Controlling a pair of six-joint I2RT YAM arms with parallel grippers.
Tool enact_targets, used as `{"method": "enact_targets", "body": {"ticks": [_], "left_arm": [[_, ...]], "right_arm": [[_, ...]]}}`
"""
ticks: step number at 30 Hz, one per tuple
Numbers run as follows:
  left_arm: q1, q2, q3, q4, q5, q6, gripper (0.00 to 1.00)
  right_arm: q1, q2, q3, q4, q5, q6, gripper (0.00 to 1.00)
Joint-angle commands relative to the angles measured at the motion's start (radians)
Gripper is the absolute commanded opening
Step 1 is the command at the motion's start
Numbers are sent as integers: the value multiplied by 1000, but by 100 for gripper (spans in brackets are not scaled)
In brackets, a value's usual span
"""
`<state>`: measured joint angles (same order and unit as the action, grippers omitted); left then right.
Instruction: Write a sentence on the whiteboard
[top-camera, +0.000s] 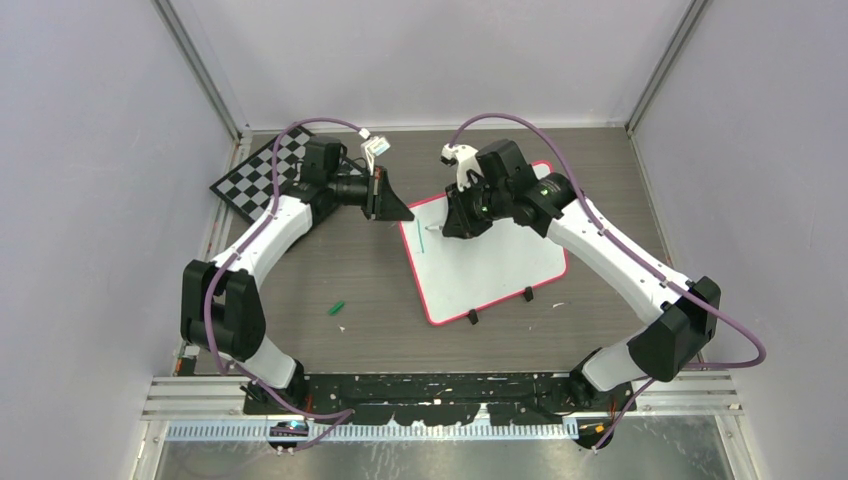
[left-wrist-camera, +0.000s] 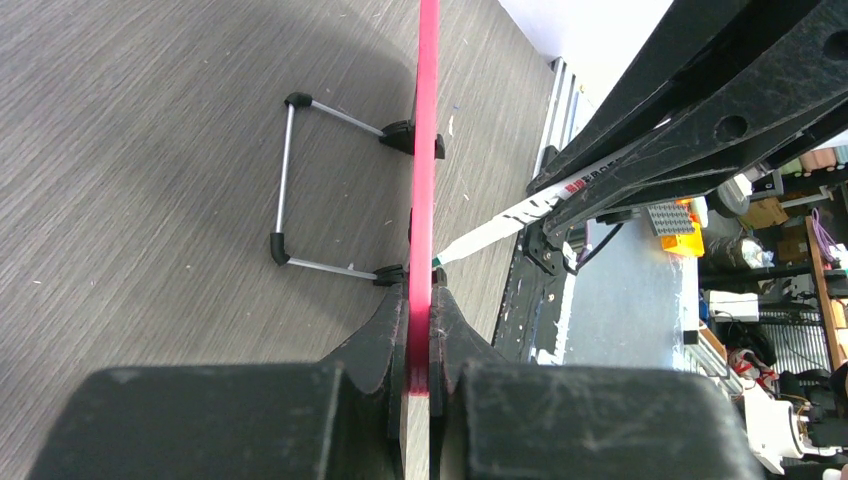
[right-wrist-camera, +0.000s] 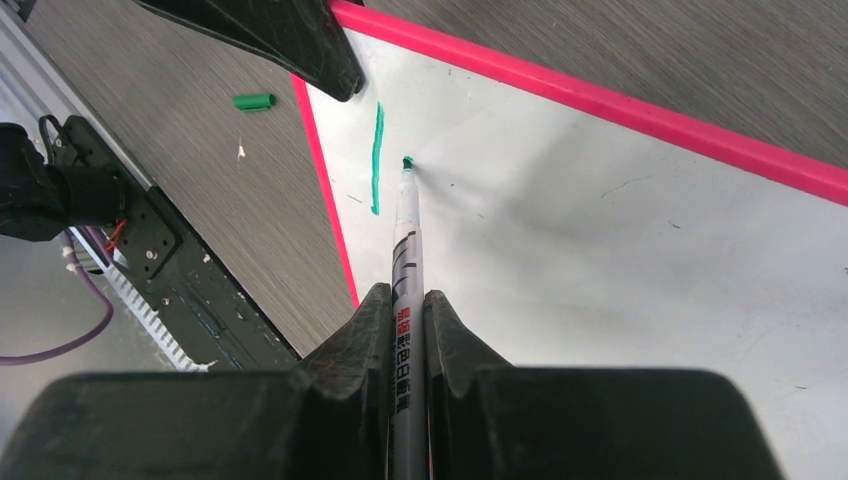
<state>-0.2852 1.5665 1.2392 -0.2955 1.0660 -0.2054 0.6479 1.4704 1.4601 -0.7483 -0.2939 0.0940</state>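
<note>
The whiteboard (top-camera: 495, 262) stands tilted on the wooden table, white with a red-pink rim (left-wrist-camera: 428, 140). My left gripper (top-camera: 398, 212) is shut on the rim at the board's far left corner, its jaws pinching the edge (left-wrist-camera: 420, 318). My right gripper (top-camera: 450, 226) is shut on a white marker (right-wrist-camera: 406, 245). The marker's green tip touches the board face (right-wrist-camera: 620, 260) near that corner. Of the sentence, a single short green stroke (right-wrist-camera: 377, 160) shows, just left of the tip. The left gripper's finger (right-wrist-camera: 290, 40) is seen above the stroke.
A black-and-white chessboard (top-camera: 262, 180) lies at the far left. The green marker cap (top-camera: 338, 307) rests on the table left of the board. A wire stand (left-wrist-camera: 285, 180) props the board from behind. Two black feet (top-camera: 472, 317) sit on its near edge.
</note>
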Motion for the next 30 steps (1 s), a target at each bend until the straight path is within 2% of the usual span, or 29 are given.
{"method": "enact_targets", "body": {"ticks": [1, 19, 30], "left_arm": [[3, -44, -1, 27, 9, -9, 0], [3, -47, -2, 22, 8, -6, 0], [3, -47, -2, 11, 3, 3, 0]], "right_arm": [[8, -3, -13, 30, -17, 12, 0], [34, 18, -9, 23, -19, -3, 0], [12, -33, -57, 0, 24, -20, 0]]}}
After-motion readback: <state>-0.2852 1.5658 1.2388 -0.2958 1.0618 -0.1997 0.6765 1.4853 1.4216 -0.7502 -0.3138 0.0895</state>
